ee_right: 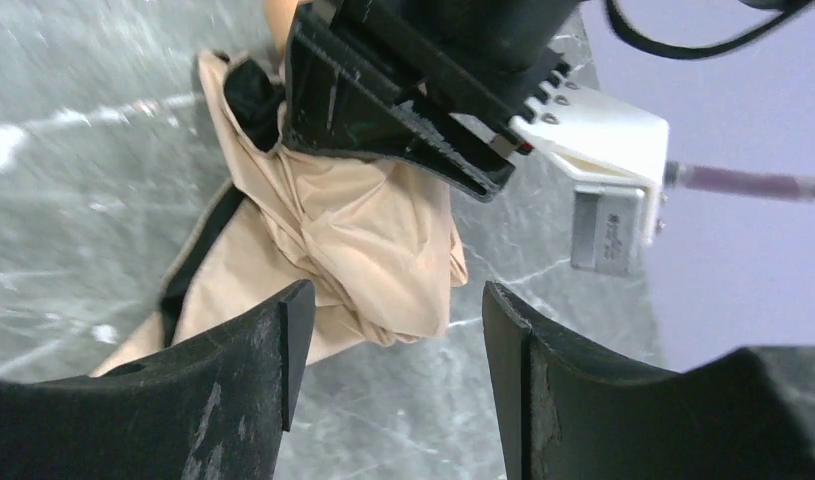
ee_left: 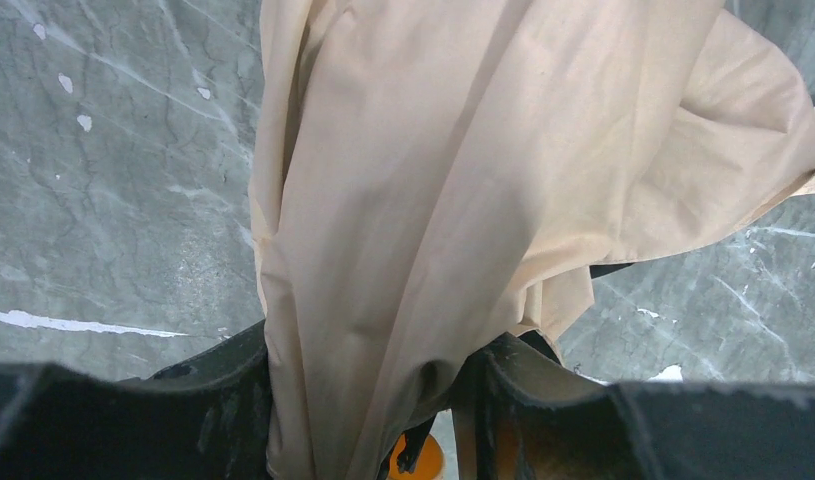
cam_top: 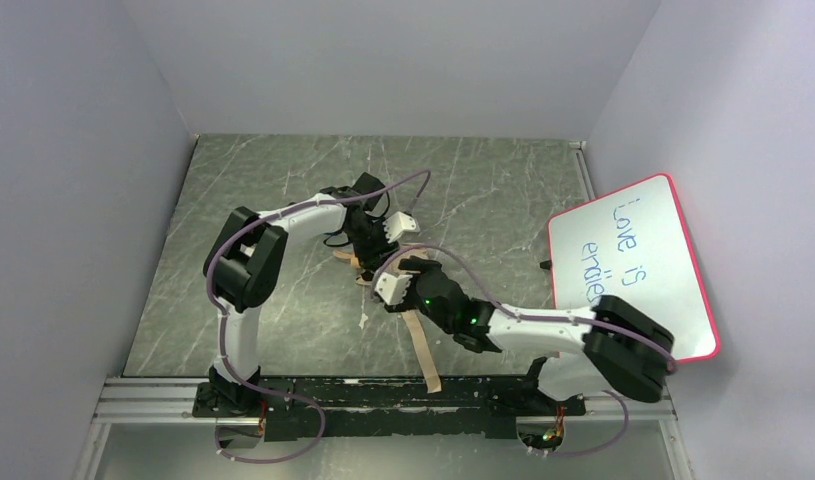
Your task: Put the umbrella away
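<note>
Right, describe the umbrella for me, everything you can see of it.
The umbrella is a crumpled bundle of soft cream-beige fabric, creased in long folds, with black lining showing at one edge. It lies on the grey marbled table, between the two arms. A beige strap trails toward the near edge. The left gripper is clamped on the fabric; the right gripper stands open just short of it. No shaft shows.

Soft, even light from overhead fills the top view. The marble bench (cam_top: 483,180) carries only faint, soft-edged shadows, and the whiteboard (cam_top: 633,260) looks slightly washed out. Close up, the umbrella (ee_left: 433,200) cloth is crisp, while the left fingers (ee_left: 103,420) and right fingers (ee_right: 233,400) are dark and soft-focused. The right wrist view's background is blurred.
</note>
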Robot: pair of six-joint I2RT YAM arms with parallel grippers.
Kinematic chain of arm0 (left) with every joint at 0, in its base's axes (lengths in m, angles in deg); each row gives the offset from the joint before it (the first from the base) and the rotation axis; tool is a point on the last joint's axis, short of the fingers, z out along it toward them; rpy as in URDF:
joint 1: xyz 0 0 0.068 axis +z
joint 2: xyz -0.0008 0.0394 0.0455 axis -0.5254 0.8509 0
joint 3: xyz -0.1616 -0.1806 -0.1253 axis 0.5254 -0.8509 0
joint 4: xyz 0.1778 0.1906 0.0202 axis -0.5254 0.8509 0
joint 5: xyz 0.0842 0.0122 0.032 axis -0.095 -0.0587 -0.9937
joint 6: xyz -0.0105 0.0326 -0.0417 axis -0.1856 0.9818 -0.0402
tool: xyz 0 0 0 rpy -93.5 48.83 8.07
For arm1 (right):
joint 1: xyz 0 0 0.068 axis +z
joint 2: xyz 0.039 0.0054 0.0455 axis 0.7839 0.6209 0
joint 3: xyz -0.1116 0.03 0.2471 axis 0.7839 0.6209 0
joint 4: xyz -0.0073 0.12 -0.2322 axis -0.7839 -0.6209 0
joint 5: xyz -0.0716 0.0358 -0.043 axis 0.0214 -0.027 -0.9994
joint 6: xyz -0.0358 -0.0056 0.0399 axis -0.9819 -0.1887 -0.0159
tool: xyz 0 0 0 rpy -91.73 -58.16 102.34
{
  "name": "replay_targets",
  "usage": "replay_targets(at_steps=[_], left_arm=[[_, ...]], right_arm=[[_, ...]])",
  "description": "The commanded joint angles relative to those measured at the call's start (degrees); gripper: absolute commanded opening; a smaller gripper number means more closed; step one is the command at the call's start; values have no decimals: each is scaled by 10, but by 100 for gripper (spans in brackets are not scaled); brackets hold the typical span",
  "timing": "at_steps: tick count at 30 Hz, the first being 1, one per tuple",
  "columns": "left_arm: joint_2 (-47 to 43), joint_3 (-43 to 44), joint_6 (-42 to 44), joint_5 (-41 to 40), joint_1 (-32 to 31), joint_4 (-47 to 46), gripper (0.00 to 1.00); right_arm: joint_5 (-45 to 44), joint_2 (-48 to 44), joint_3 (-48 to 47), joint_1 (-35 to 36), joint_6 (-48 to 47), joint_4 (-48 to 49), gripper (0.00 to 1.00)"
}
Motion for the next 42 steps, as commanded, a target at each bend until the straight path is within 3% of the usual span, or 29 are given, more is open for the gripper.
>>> replay_targets(at_steps=[1,10,17,20,28,42], left_arm=[[50,2,-7,-48,-4,30,5],[50,-3,-20,-92,-5,14,5],[51,5,-32,-99,-7,10,5],[52,1,-32,-115,-12,6,5],[48,-8,-29,-129,-19,1,5],[38,-18,-29,-133,-25,-7,5]], right_arm=[[14,-88,-4,10,223,-75,65],[-22,-211,-23,9,593,-242,64],[-62,-179,-95,9,746,-452,68],[-70,-164,-111,9,771,-502,68],[-16,-146,-80,9,859,-495,68],[-4,-14,-97,57,882,-462,64]])
